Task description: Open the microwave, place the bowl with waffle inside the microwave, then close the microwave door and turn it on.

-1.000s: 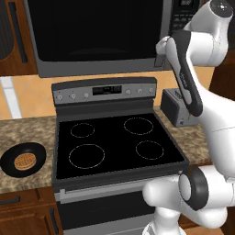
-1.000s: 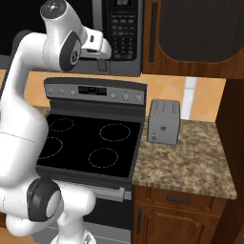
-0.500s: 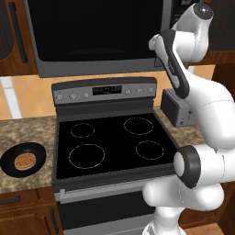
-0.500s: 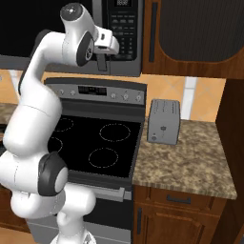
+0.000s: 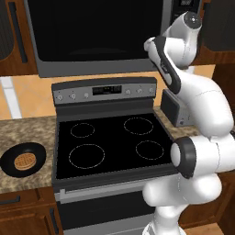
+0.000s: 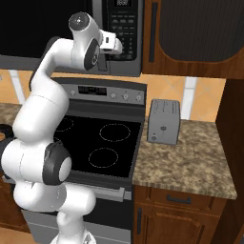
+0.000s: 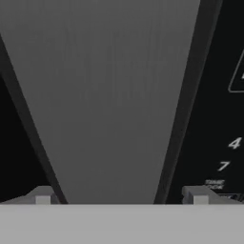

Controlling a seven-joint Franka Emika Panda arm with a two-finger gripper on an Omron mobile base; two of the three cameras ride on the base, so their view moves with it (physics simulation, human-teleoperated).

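Glossy white arm (image 5: pixel 202 101) of rounded, bulbous segments, dark grey rings at its joints, and a small white gripper (image 6: pixel 116 44) with light grey finger tips (image 7: pixel 42 194).

Close against the microwave (image 7: pixel 119 95), a broad grey brushed-metal strip of its front runs through the middle, wide at the top and narrowing toward the bottom. Left of the strip lies the black glass of the microwave door (image 7: pixel 12 157), edged by a dark border. Right of it sits the black keypad (image 7: pixel 217 119), with the pale digits 4 and 7 and some small lettering too fine to read. The tool (image 7: pixel 121 196) has its two grey fingertips (image 7: pixel 42 195) spread wide, one on each side of the strip's narrow end, with nothing between them.
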